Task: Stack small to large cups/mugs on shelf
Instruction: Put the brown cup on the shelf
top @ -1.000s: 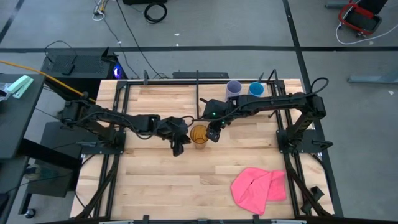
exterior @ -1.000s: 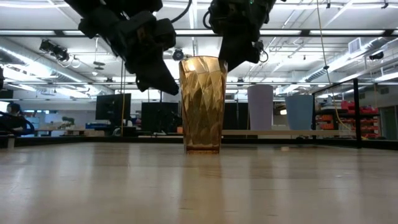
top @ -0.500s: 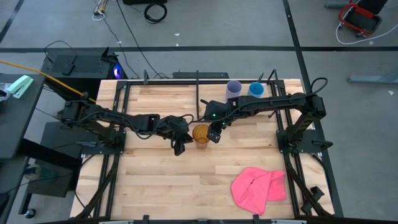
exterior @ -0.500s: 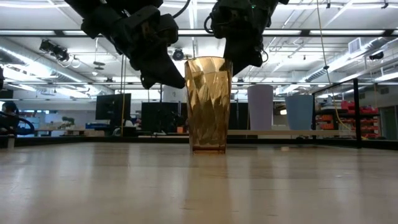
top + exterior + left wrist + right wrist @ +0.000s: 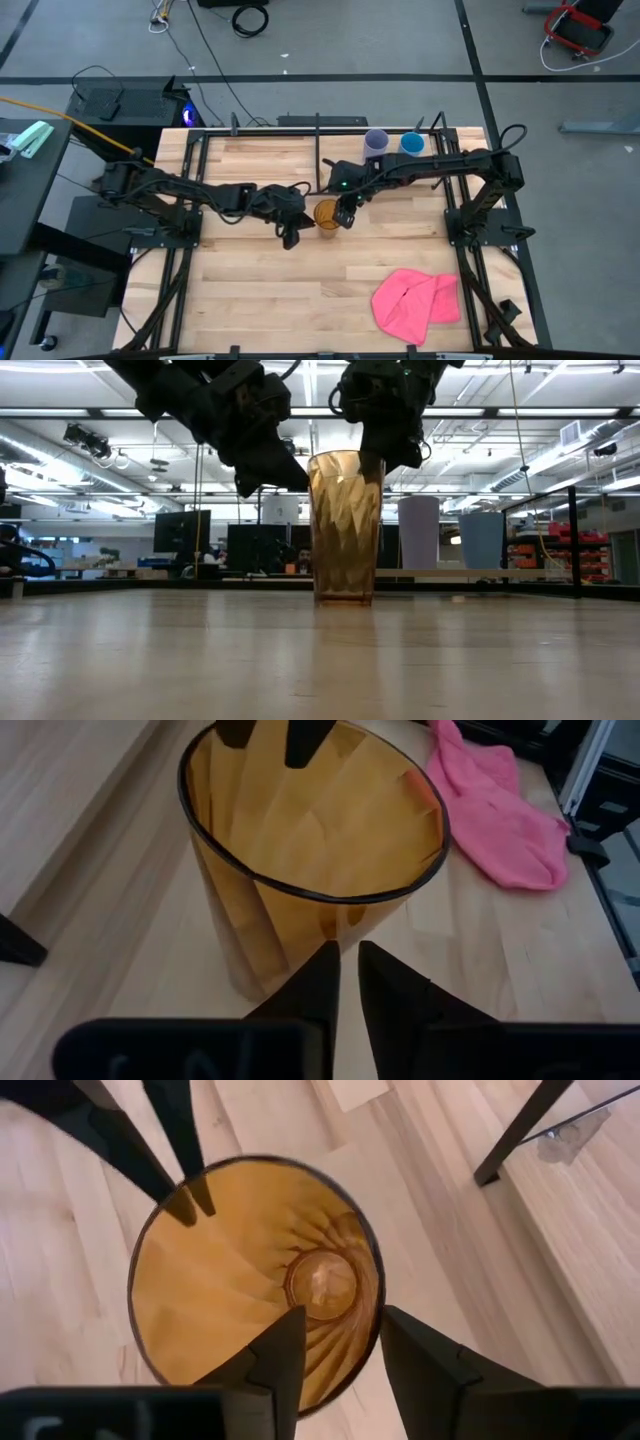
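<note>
The tall amber ribbed tumbler point(image 5: 325, 214) stands upright on its base on the tabletop, mid-table; it also shows in the low view point(image 5: 345, 530). My left gripper point(image 5: 306, 220) is shut at the tumbler's left side, near the rim point(image 5: 348, 960). My right gripper point(image 5: 340, 212) is open over the tumbler's right side, one finger inside and one outside the rim point(image 5: 340, 1325). The lavender cup point(image 5: 376, 141) and the blue cup point(image 5: 411, 143) stand side by side on the shelf point(image 5: 290, 138) at the table's far edge. My left gripper's shut fingertips point(image 5: 325, 965) lie against the tumbler's outer wall just under the rim point(image 5: 330, 920), on its left side. The fingers slant down from the table's left. The tumbler stands upright on the table. My right gripper's fingers straddle the rim point(image 5: 376, 1295) from above; I cannot tell whether they touch it.
A pink cloth point(image 5: 415, 300) lies crumpled at the table's near right. Black shelf posts point(image 5: 318, 135) stand along the far edge. In the low view the shelf board point(image 5: 520, 572) with both cups point(image 5: 419, 532) lies behind the tumbler to the right.
The tumbler has slid upright a little toward the table's right edge. The left gripper has gone the same way with it, at its left side; the right has stayed nearly in place, over its rim.
</note>
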